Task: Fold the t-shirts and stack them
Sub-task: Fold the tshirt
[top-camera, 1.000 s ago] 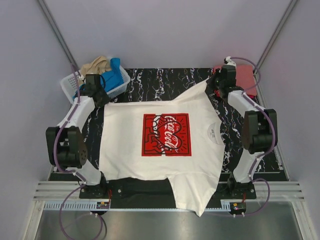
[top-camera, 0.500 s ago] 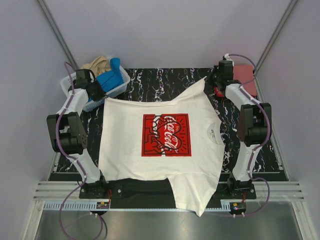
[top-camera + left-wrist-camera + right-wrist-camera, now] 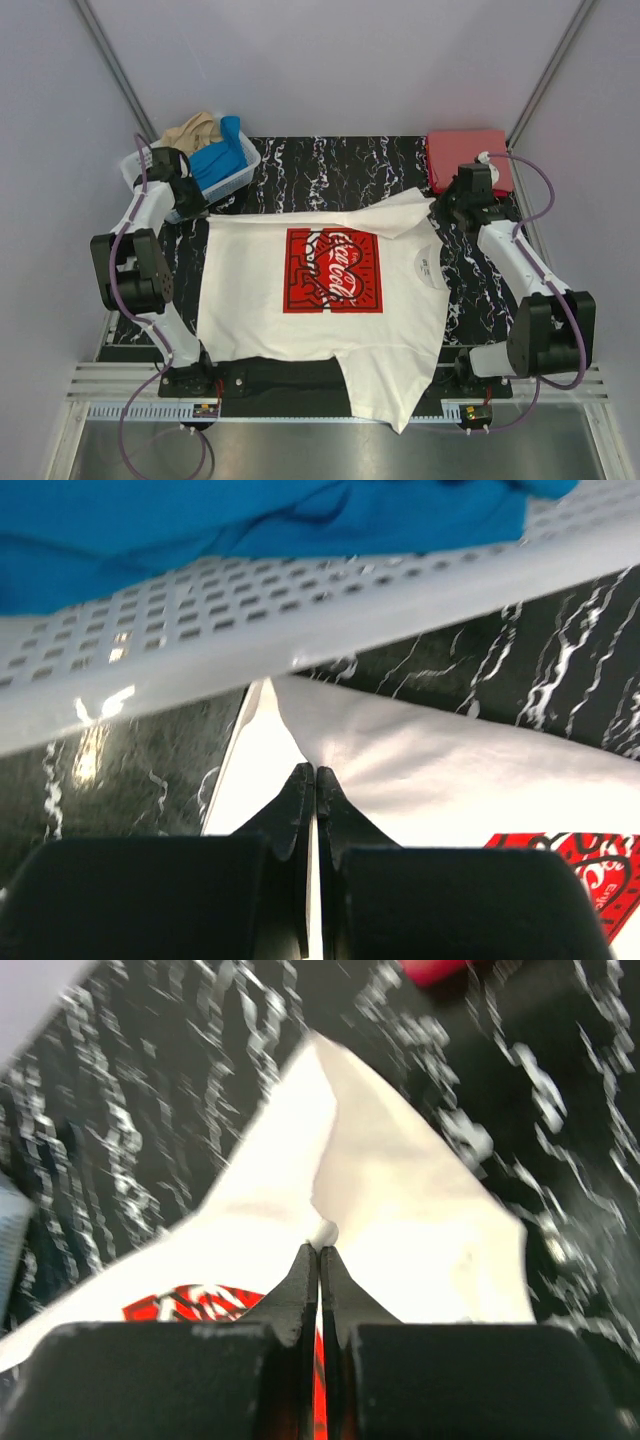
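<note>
Pinched shut on the white t-shirt (image 3: 320, 320) at both ends: right gripper (image 3: 318, 1250) on the far sleeve (image 3: 395, 213), left gripper (image 3: 315, 770) on the far hem corner (image 3: 212, 222) just beside the basket (image 3: 228, 186). Just dragged that sleeve toward the near side. Probably the first lengthwise fold starting; otherwise spread flat on the mat (image 3: 330, 165).
</note>
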Tool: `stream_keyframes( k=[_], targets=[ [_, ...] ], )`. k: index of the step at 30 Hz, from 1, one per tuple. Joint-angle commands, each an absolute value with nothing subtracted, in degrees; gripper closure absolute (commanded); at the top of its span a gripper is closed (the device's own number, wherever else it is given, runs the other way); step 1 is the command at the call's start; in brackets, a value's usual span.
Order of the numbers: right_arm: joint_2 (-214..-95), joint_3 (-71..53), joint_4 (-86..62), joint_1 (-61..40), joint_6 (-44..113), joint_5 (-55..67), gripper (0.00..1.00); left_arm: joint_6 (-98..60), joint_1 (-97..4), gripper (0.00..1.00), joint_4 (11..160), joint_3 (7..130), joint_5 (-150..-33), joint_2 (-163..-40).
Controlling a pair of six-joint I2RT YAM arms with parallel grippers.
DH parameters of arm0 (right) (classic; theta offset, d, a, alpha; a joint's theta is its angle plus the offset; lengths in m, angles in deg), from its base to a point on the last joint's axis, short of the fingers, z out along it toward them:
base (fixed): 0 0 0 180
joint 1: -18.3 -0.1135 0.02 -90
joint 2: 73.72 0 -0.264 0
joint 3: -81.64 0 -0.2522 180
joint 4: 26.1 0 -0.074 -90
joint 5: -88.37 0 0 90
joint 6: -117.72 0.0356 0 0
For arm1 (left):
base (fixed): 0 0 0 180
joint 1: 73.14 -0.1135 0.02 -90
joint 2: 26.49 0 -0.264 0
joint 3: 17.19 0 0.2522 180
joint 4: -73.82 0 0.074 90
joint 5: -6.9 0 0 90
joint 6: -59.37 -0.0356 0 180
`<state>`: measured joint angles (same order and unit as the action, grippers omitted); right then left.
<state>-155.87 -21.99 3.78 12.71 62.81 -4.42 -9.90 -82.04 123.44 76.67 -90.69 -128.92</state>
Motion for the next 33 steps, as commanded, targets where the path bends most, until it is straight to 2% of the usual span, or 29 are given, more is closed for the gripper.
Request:
stream_keyframes(
  k=[1, 9, 13, 18, 26, 33],
  targets=[
    [-147.93, -26.58, 7.34, 12.59, 65.25, -7.95, 1.00, -11.82, -82.54, 1.00, 125.29, 75.33, -87.84, -125.28],
    [-137.28, -37.83, 11.47, 12.76, 70.87, -3.92, 1.00, -11.64, -82.45, 1.00, 125.90, 65.40, -86.44, -121.24],
    [-131.48, -42.57, 15.07, 12.67, 71.40, -7.08, 1.00, -11.82, -82.54, 1.00, 126.08, 62.06, -86.53, -122.02],
    [-129.18, -45.22, 15.44, 12.67, 72.81, -2.70, 1.00, -11.55, -82.45, 1.00, 126.60, 62.49, -85.21, -123.17],
    [-128.83, -46.54, 16.49, 12.67, 72.19, -3.57, 1.00, -11.73, -82.72, 1.00, 127.92, 59.86, -79.32, -119.74],
    [-123.38, -48.57, 19.21, 12.67, 75.36, -2.16, 1.00, -11.20, -82.63, 1.00, 127.92, 58.62, -81.16, -121.58]
  ],
)
